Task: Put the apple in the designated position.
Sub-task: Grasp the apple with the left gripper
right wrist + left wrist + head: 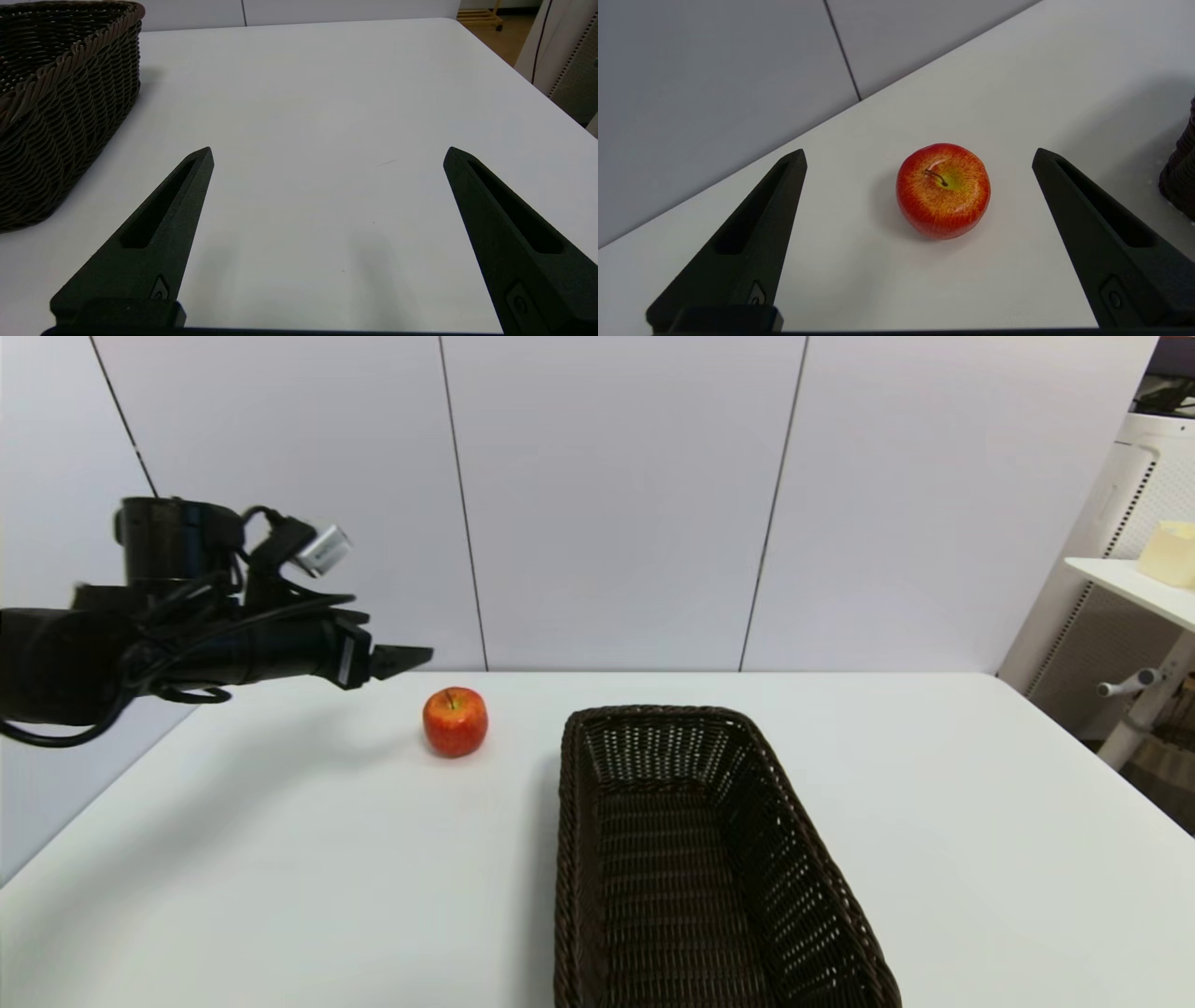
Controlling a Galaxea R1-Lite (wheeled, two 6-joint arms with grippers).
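Apple on the counter, left gripper above it

The apple (455, 721) sits near the counter's (280, 859) far edge, left of the basket (709, 859); left gripper (411, 657) and right gripper (327, 154) jaws wide, empty.

Black left arm (187, 644) with looping cables, tapered slotted fingers (756, 224).

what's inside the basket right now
Nothing shows inside the basket: only bare weave. Its near end is cut off by the frame. The apple sits outside on the table.
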